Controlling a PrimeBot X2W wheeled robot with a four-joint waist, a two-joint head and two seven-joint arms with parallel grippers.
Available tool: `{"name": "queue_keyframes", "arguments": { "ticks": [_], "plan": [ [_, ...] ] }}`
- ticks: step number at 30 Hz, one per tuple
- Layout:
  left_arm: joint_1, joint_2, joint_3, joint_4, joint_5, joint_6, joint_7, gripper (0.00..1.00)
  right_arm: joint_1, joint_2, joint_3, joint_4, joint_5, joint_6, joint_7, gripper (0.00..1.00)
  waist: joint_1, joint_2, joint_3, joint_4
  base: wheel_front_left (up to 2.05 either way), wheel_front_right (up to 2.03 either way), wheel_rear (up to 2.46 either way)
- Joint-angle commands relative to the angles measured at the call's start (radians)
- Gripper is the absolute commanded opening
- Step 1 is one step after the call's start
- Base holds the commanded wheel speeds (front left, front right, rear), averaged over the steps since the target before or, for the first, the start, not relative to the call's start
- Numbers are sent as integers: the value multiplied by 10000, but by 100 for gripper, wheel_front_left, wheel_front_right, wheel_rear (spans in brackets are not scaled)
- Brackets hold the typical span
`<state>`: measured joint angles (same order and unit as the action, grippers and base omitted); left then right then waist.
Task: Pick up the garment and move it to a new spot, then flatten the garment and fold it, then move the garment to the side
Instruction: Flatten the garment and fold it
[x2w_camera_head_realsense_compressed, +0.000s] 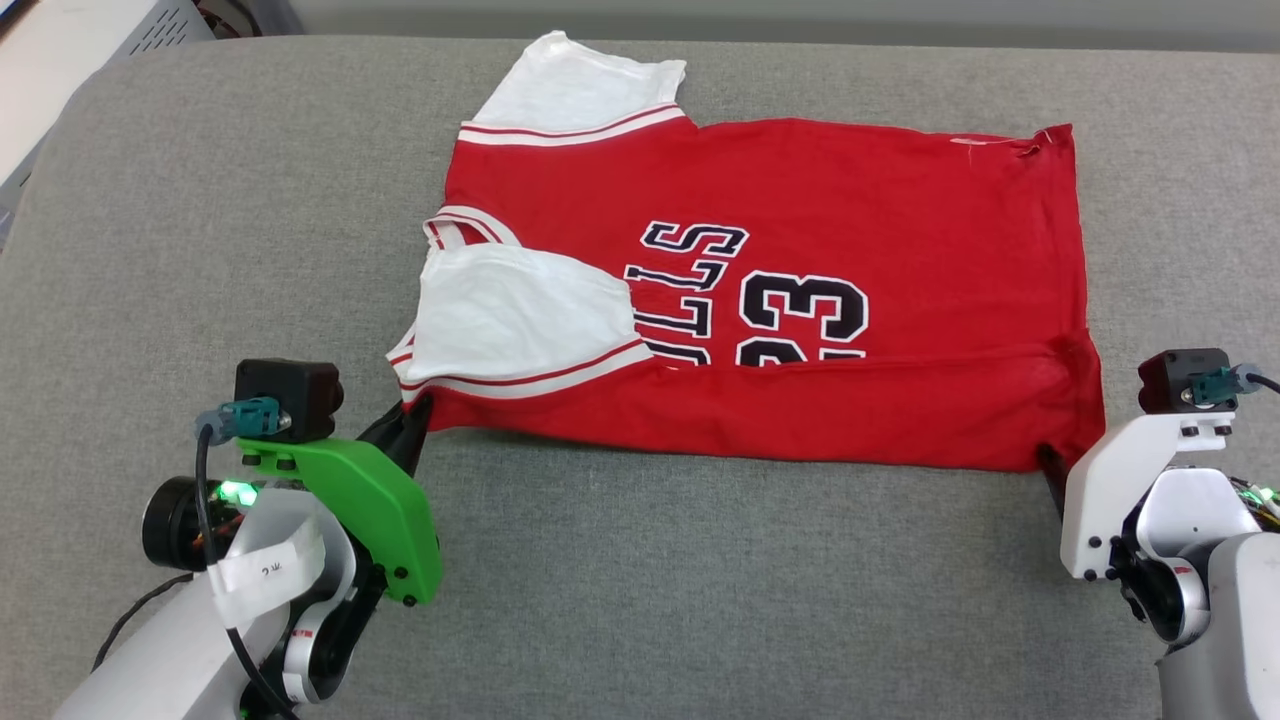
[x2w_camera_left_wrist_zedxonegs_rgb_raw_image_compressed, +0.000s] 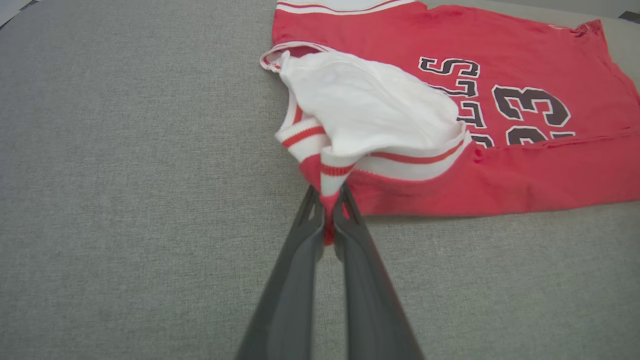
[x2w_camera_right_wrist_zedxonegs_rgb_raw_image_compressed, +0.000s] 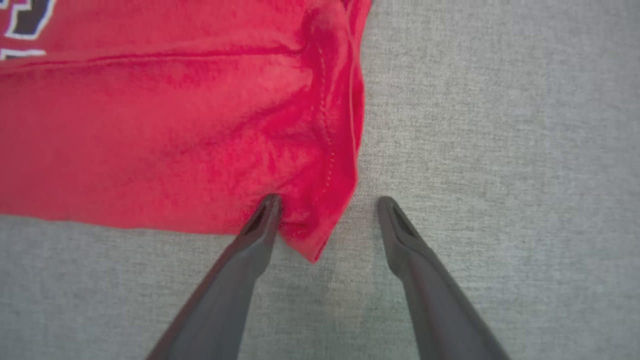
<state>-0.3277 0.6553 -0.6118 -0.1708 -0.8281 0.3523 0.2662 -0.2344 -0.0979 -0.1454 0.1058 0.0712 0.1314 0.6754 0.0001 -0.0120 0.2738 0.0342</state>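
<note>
Left gripper (x2w_camera_left_wrist_zedxonegs_rgb_raw_image_compressed: 328, 197) pinches the garment (x2w_camera_head_realsense_compressed: 800, 200) at its sleeve corner. Right gripper (x2w_camera_right_wrist_zedxonegs_rgb_raw_image_compressed: 330, 201) is spread astride the hem corner — close it, then lift both evenly.

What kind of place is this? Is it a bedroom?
Probably a robot test room, not a bedroom. The shirt lies on a grey padded top like a cushion, the left gripper and right gripper are at its near edge, and a pale vented box sits beside the top.
</note>
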Motion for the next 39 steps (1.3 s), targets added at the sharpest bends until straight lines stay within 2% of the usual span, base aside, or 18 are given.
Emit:
{"name": "queue_keyframes", "arguments": {
  "ticks": [1, 4, 5, 6, 13, 23, 28, 32, 39],
  "plan": [
    [116, 70, 1, -30, 148, 72, 9, 0, -191, 56, -54, 164, -134, -7, -105, 100, -1, 120, 55, 1, 0, 0, 0],
    [115, 117, -34, -7, 178, 81, 53, 0, -309, 153, -111, 559, -202, -7, -175, 100, -1, 120, 122, 2, 0, 0, 0],
    [108, 137, -48, 48, 188, 82, 73, 0, -332, 190, -97, 798, -220, -7, -140, 33, -1, 120, 140, 6, 0, 0, 0],
    [106, 149, -56, 83, 196, 83, 83, 0, -337, 204, -96, 875, -220, -7, -138, 0, -1, 120, 137, 6, 0, 0, 0],
    [211, 181, -86, 449, 103, 38, 106, 0, -344, 190, -155, 1101, -168, -7, -290, 0, -1, 120, -160, -39, 0, 0, 0],
    [936, 316, -287, 865, -277, -50, 337, 0, 155, -469, 28, 480, 487, -7, -70, 0, -1, 120, -1156, -122, 0, 0, 0],
    [1581, 435, -700, 784, -524, -164, 777, 0, 990, -998, 191, -191, 1099, -7, 452, 0, -1, 120, -1702, -104, 0, 0, 0],
    [2162, 499, -902, 734, -696, -66, 925, 0, 1729, -1286, 107, -808, 1518, -7, 844, 0, -1, 120, -2035, -145, 0, 0, 0],
    [3068, 404, -1113, 838, -1070, 59, 938, 0, 3159, -1128, -122, -1629, 1808, -7, 1542, 0, -1, 120, -2284, -254, 0, 0, 0]
  ]
}}
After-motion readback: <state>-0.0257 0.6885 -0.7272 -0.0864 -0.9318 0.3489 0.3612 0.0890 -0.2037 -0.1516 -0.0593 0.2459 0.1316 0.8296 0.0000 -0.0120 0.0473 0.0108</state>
